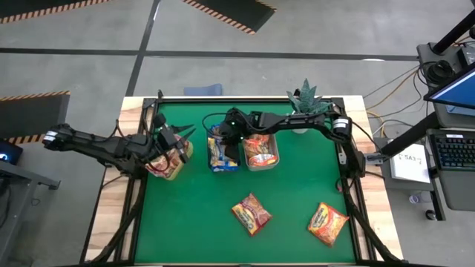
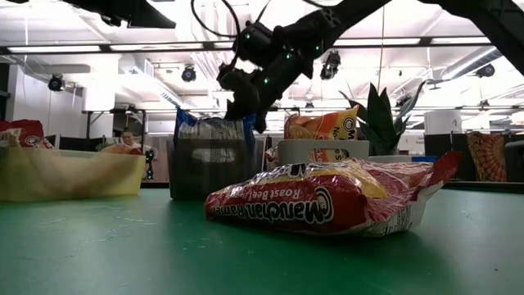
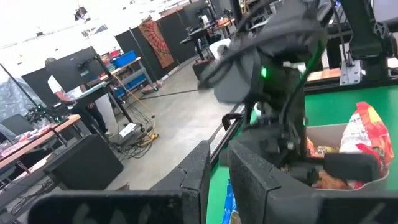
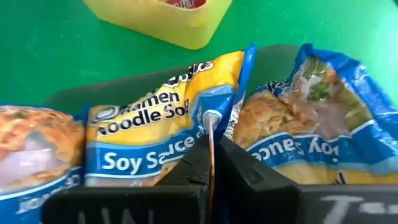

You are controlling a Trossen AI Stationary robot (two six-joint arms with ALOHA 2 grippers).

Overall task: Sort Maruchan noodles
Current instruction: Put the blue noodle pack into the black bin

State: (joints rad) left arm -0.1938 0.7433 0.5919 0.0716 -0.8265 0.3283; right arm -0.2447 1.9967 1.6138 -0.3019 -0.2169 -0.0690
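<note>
We are looking at a robotics lab or workshop hall. Our two dark arms work over a green-topped table [image 1: 223, 237] on a wooden base, standing on a grey concrete floor with black-and-orange hazard striping [image 1: 230, 15]. A laptop [image 1: 454, 93] and loose cables [image 1: 393, 89] sit off the table's right edge. Beyond the table we see fluorescent ceiling lights [image 2: 176, 47], workbenches, a monitor [image 3: 78, 65], and a person [image 3: 59, 87] standing there.

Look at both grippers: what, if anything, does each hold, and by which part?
The right gripper pinches a blue-and-yellow soy sauce packet by its crimped end edge, over the dark bin. The left gripper, above the yellow bin, holds nothing visible.
</note>
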